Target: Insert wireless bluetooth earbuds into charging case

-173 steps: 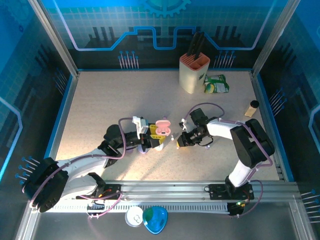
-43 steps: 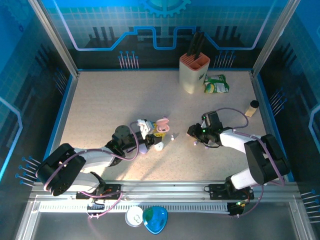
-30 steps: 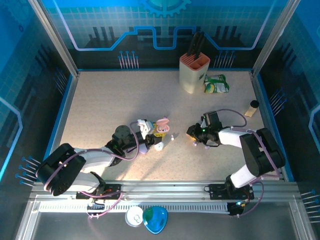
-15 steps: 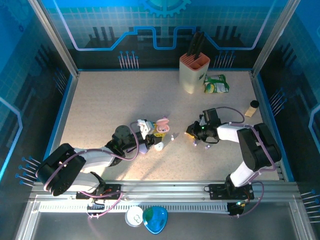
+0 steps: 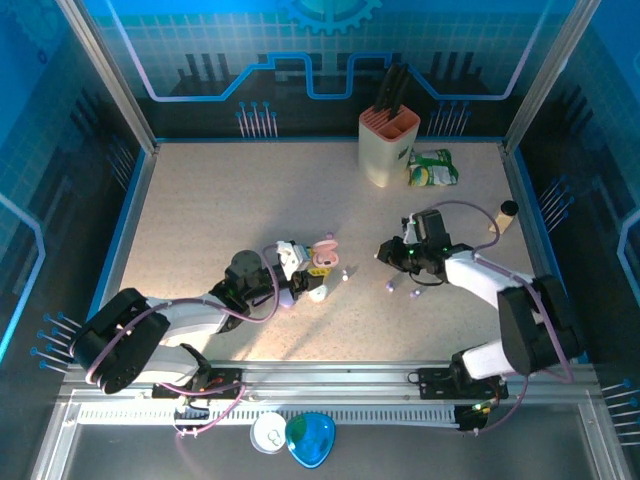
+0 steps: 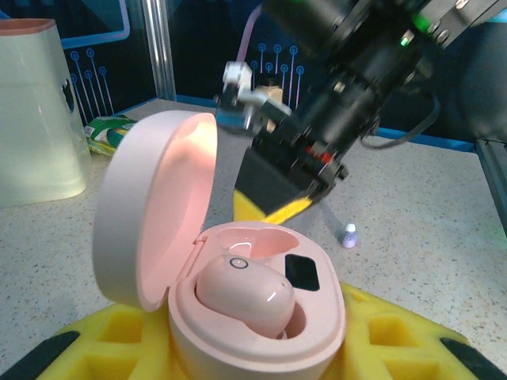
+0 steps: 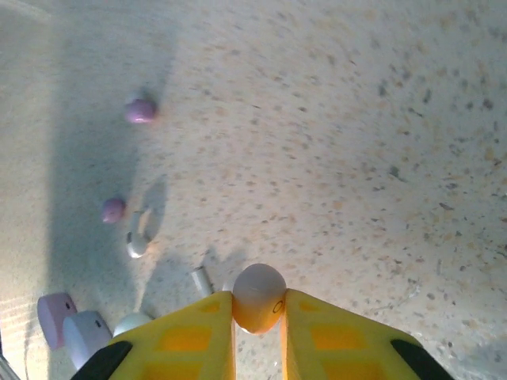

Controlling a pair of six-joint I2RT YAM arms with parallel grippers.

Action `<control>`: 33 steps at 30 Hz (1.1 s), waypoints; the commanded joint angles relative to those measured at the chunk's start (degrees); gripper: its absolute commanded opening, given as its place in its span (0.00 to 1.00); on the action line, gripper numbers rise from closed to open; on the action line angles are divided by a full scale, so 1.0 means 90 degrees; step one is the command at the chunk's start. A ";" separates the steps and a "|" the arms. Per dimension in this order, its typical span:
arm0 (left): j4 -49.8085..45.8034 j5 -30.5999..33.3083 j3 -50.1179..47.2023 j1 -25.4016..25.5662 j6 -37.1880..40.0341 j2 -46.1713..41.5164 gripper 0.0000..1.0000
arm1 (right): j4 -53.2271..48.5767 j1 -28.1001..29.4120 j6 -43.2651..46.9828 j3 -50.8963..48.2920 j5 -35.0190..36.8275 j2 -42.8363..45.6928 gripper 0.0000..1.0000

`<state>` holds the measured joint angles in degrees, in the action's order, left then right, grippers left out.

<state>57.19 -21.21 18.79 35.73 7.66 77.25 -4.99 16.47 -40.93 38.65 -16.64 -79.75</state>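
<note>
Two grippers face each other near the middle of the speckled beige table point(image 5: 200, 200), a little toward its near edge. The left gripper point(image 5: 312, 282) is clamped on a pink pebble-shaped plastic charging case point(image 6: 261, 332) – its yellow foam pads point(image 6: 119, 328) sit on both sides of the base. The case stands upright with its rounded lid point(image 6: 154, 206) hinged open, and one glossy pink earbud point(image 6: 244, 291) lies seated in a socket inside; the socket beside it is partly hidden.

The right gripper point(image 7: 258, 307) has its yellow fingers point(image 7: 190, 328) pressed together on a small pale round earbud point(image 7: 258, 294), held well above the tabletop – apart from the case, to its right.

Loose on the table below the right gripper lie two small lilac bits point(image 7: 140, 110), with a white stemmed bit point(image 7: 139, 241) near the case and two larger pastel pieces point(image 7: 55, 317) by the left gripper.

Near the far edge, right of centre, a cream knife block with a salmon top point(image 5: 388, 148) stands beside a green packet point(image 5: 432, 168).
</note>
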 commanded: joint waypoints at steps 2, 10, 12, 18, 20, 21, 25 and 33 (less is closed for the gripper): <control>0.0066 -0.0073 0.0087 -0.0029 0.0184 0.0161 0.33 | -0.1295 0.0337 0.1207 0.0413 0.0290 0.0845 0.21; -0.0351 -0.0541 0.0293 -0.0068 0.0075 0.0313 0.33 | -0.3845 0.1329 0.2920 0.2158 0.0782 0.1448 0.22; -0.0568 -0.0609 0.0377 -0.0076 0.0088 0.0298 0.33 | -0.4091 0.1660 0.3283 0.2470 0.0972 0.1440 0.22; -0.0932 -0.0955 0.0510 -0.0107 0.0032 0.0218 0.33 | -0.4270 0.2466 0.4204 0.3128 0.1342 0.1137 0.23; -0.1042 -0.0986 0.0527 -0.0102 0.0017 0.0160 0.34 | -0.3992 0.2718 0.4529 0.3091 0.1430 0.1098 0.24; -0.1086 -0.0992 0.0539 -0.0110 0.0018 0.0139 0.34 | -0.3891 0.2785 0.4620 0.3078 0.1410 0.1068 0.24; -0.1266 -0.1090 0.0536 -0.0123 0.0035 0.0027 0.34 | -0.3829 0.2969 0.4928 0.3226 0.1440 0.0767 0.24; -0.1338 -0.1174 0.0562 -0.0121 0.0006 -0.0049 0.34 | -0.3869 0.3154 0.5318 0.3352 0.1576 0.0269 0.22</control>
<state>45.58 -29.87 22.17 35.07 7.75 78.06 -39.44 43.99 4.16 67.24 -3.25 -76.29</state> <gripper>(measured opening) 0.362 0.227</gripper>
